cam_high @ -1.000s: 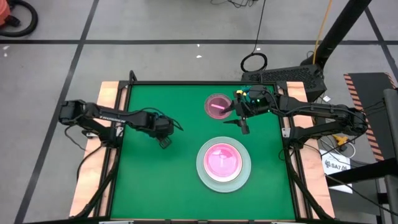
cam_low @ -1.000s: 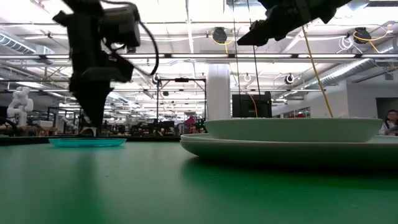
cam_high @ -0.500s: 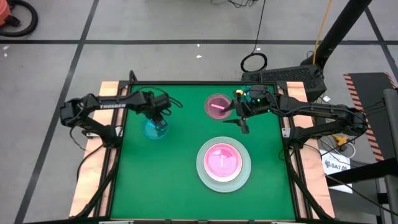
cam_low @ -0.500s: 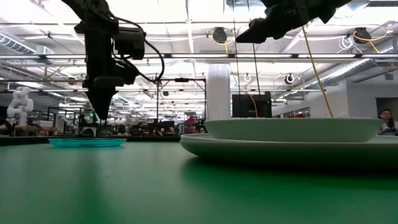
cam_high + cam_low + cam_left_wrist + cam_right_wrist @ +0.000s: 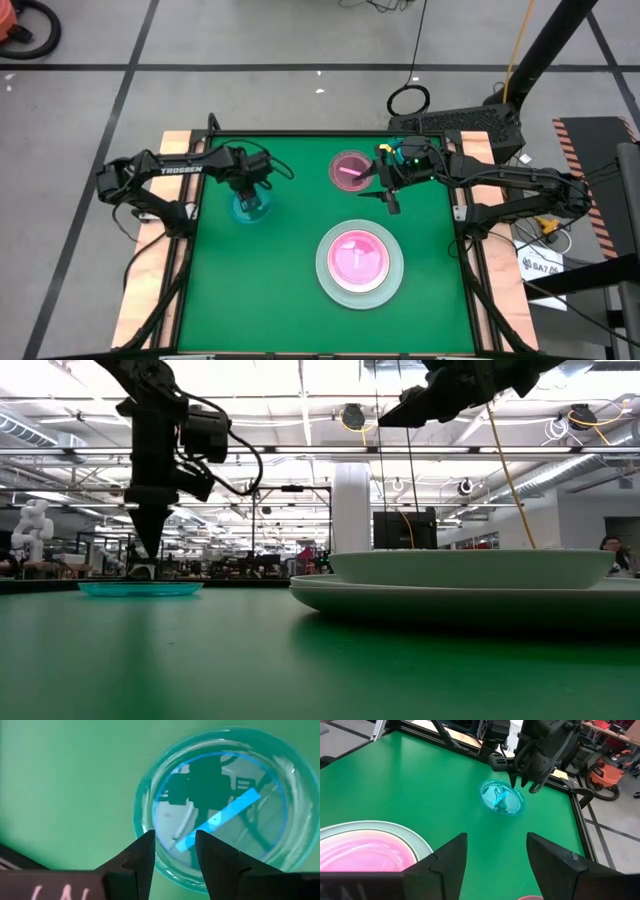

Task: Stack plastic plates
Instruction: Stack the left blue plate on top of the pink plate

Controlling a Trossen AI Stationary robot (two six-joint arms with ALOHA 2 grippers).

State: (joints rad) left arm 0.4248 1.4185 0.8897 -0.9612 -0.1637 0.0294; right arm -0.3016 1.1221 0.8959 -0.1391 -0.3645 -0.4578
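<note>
Left gripper: I hold it above the teal plate, fingers parted a little, gripping nothing.
Teal plate: flat on the mat's left side, well apart from the stack.
Risk: a thin rim (low in the level view); I judge the fingers may skid off it and push the plate.
Pink plate: loose, at the back of the mat.
Right gripper: raised beside the pink plate, half open, empty.

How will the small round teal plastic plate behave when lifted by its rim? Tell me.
The small round teal plastic plate looks thin and shallow, so it is probably light and fairly stiff. Its glossy surface suggests the left gripper, open just above the rim, could slip. Lying flat on the table, it should slide rather than roll.
</note>
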